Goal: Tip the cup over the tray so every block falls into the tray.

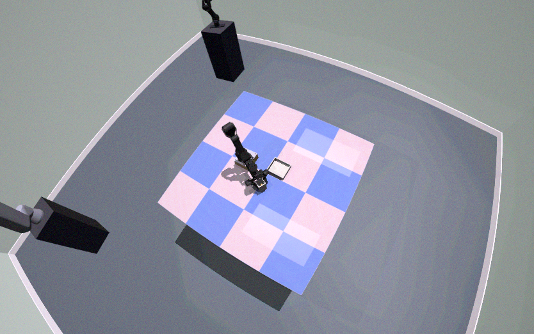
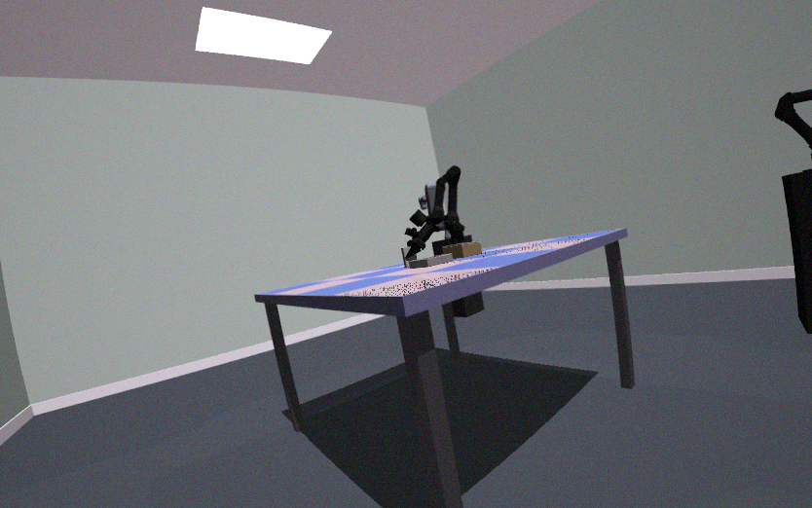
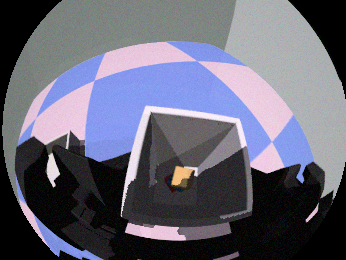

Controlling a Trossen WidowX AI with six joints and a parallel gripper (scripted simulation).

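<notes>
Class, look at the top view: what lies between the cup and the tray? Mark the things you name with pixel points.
Part of the black gripper (image 1: 260, 182) lies between the cup (image 1: 260, 182) and the tray (image 1: 279, 168); the top view shows this.

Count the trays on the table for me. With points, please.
1. The tray (image 1: 279, 169) (image 2: 429, 261) sits on the checkered table (image 1: 220, 205) (image 2: 335, 304), beside the gripper (image 1: 258, 179) and the cup (image 1: 260, 182) (image 3: 242, 135). Another small one could be hidden behind the arm.
</notes>
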